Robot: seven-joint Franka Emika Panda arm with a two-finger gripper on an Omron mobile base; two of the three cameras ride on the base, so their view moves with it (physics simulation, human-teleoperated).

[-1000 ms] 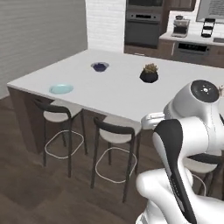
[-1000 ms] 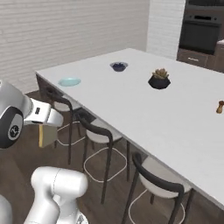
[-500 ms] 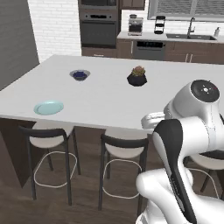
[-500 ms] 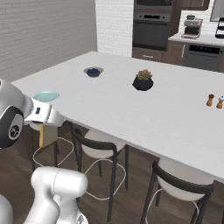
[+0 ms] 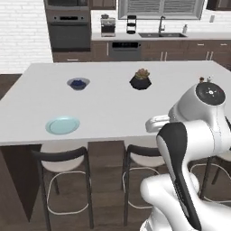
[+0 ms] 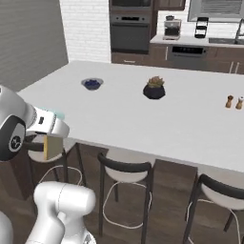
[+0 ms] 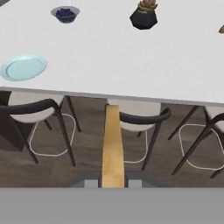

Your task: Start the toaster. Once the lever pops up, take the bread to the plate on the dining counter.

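Golden bread (image 7: 113, 146) pinched edge-on in the gripper (image 7: 112, 180), mid-carry; the plate (image 7: 23, 68) lies ahead-left, awaiting delivery.

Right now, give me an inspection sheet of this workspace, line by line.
Surface: dining counter, pale slab top, stools tucked under its near edge.
Job's things: bread held edge-on in the gripper, out over the stools, short of the counter; plate bare, near the counter's front left.
Clutter: dark-blue bowl; potted plant; two shakers.
Gripper: gripper shut on the bread.
Cables: nothing seen.
Surroundings: oven, coffee maker and sink along the back wall.
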